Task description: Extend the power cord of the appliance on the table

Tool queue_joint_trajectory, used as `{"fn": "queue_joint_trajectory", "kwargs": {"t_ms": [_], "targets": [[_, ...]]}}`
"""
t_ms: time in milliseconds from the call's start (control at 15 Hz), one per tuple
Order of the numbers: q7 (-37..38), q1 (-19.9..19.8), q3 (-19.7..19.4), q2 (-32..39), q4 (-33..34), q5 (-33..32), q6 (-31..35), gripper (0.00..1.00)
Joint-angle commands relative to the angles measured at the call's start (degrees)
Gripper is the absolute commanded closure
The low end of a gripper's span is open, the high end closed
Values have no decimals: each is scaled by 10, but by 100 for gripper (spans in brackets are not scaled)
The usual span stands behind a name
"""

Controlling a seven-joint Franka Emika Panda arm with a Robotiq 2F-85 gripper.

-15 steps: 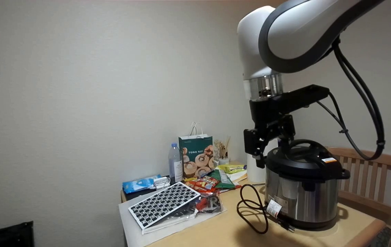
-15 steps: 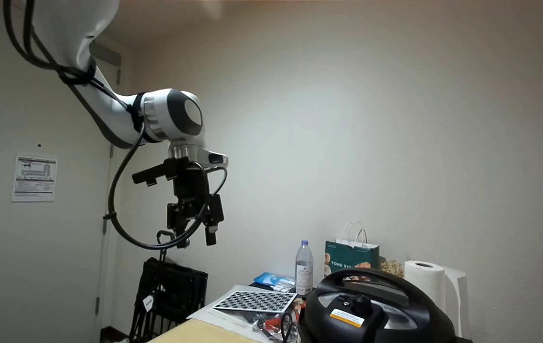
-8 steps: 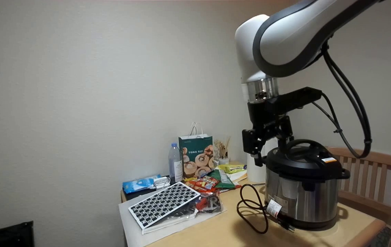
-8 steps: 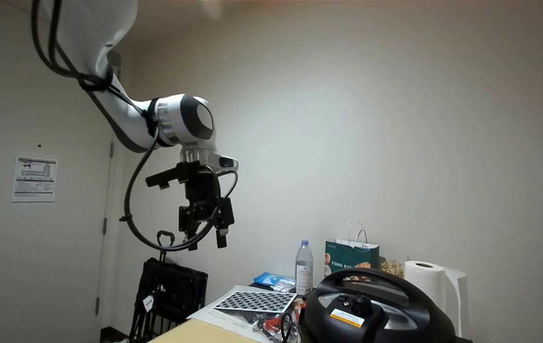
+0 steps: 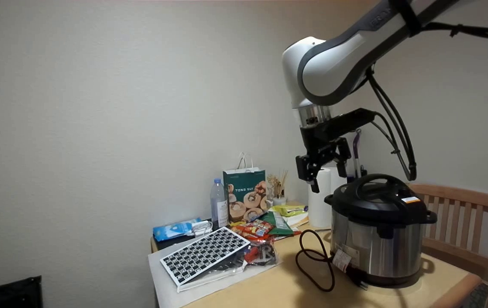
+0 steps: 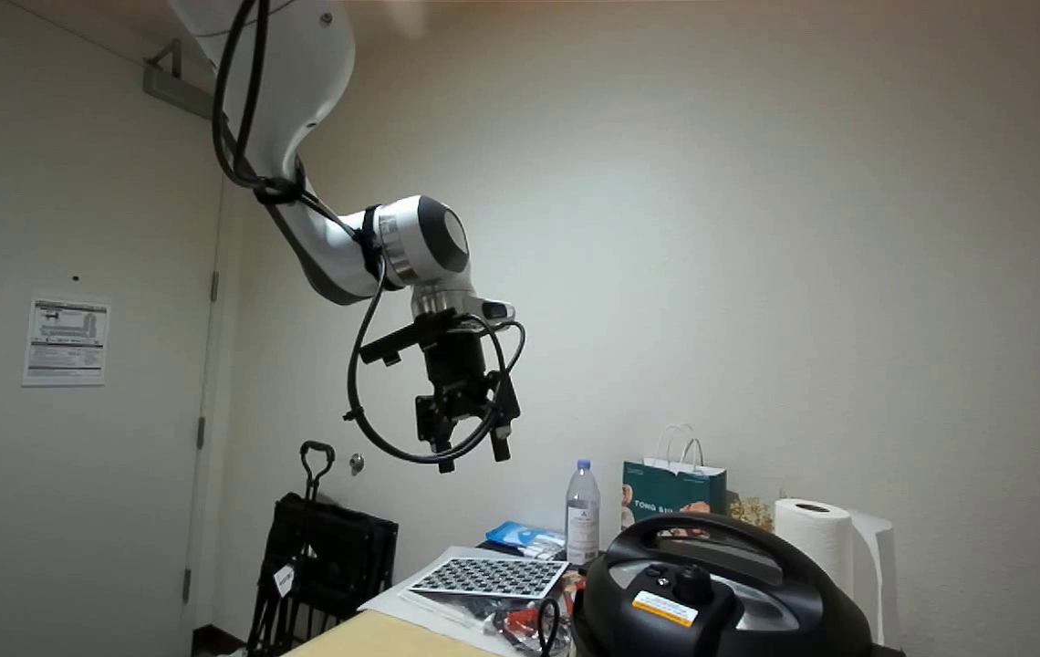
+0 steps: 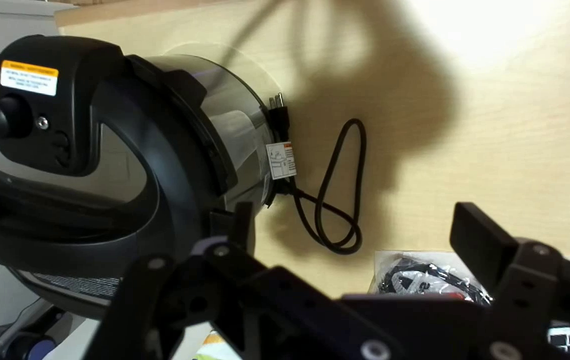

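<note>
Hand (image 6: 473, 454): released, jaws wide apart, nothing between them. The spread is judged fit to straddle a strand of cable.

Power cord (image 7: 359, 175): below the hand and well apart from it, showing between and ahead of the jaws in the wrist view. It is doubled into a loose loop; that slack is judged to be what the task wants drawn out. Whether any part lifts off the worktop (image 7: 490, 165) cannot be told.

Plug (image 7: 279, 120) and printed tag (image 7: 281, 160): below the hand, just beside the base of the pressure cooker (image 5: 376, 244). That appliance stands upright to one side of the hand, lid on; its weight would likely anchor the fixed end during a pull.

Farther off, on the hand's opposite side, a checkered board (image 5: 204, 255) lies tilted, apparently propped by a plastic bag (image 5: 265, 256).

Pose: hand pointing down, slightly canted, raised well above the worktop, presumably to leave room for a descent. The arm (image 5: 338, 64) slopes down to it from above, bent at the wrist.
</note>
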Motion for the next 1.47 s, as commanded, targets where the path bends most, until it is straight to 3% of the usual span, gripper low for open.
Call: {"fn": "queue_joint_trajectory", "kwargs": {"t_ms": [0,267,600,867,933,1400], "targets": [[0,13,-10,-1,0,-1,-2,0],[17,17,-9,36,11,2,-3,0],[81,37,-23,193,96,-6,-12,0],[117,63,-60,288,176,9,-19,0],[93,67,-60,254,132,7,0,0],[95,74,-81,307,193,-8,-1,0]]}}
